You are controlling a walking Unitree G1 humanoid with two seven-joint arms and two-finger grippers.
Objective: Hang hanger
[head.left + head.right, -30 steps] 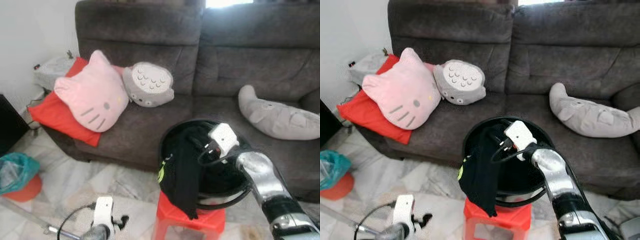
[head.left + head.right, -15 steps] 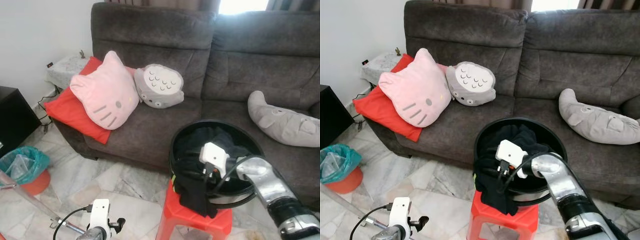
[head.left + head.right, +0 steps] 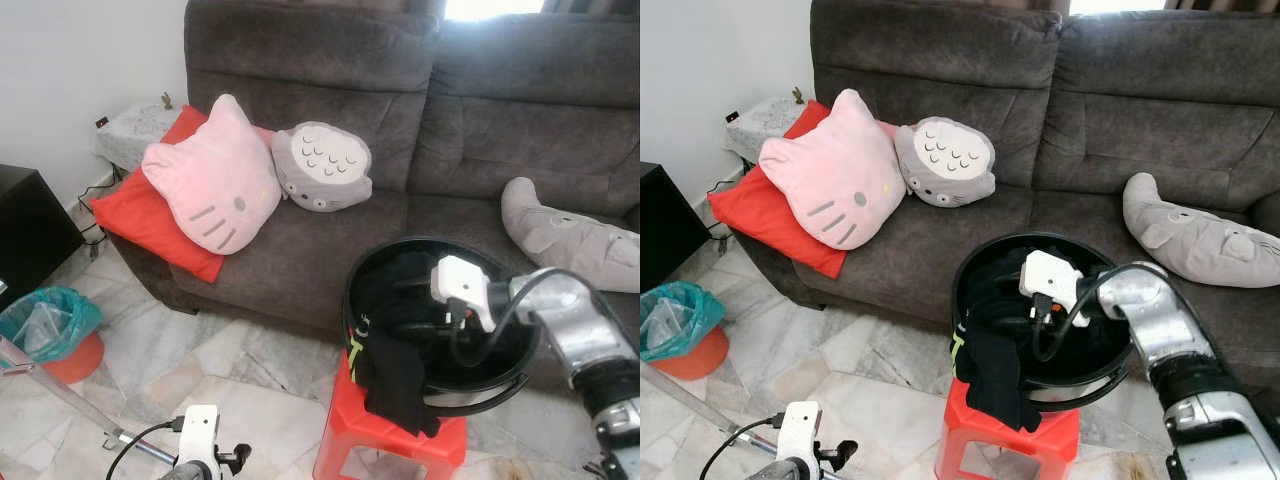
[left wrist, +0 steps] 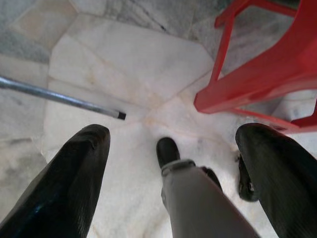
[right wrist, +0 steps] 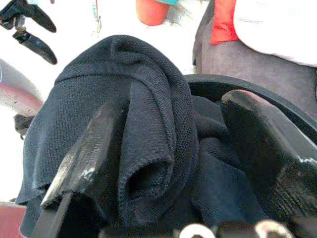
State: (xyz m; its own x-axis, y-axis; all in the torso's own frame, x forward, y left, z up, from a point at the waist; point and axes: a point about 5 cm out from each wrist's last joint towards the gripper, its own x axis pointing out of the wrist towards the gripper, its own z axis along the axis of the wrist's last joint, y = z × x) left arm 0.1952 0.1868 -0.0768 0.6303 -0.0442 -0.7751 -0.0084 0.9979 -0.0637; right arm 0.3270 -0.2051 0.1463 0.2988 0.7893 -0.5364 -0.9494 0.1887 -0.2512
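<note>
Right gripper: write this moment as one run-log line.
right gripper: open around black garment | black basin on red stool | left gripper: open, idle

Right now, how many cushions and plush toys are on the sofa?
4: red cushion at the left end, pink cat cushion leaning on it, grey round plush beside that, grey plush on the right seat.

The black basket point(image 3: 970, 270) sat on a red stool point(image 3: 1005, 440), its mouth partly taken up by the right hand point(image 5: 163, 163), whose fingers stood spread around a fold of dark clothing point(image 5: 143, 129) draped over the near rim. Bare marble floor point(image 3: 200, 360) lay open left of the stool. A metal rod point(image 4: 59, 97) crossed the floor near the left hand point(image 4: 178, 163), well to the left of the stool's legs.
</note>
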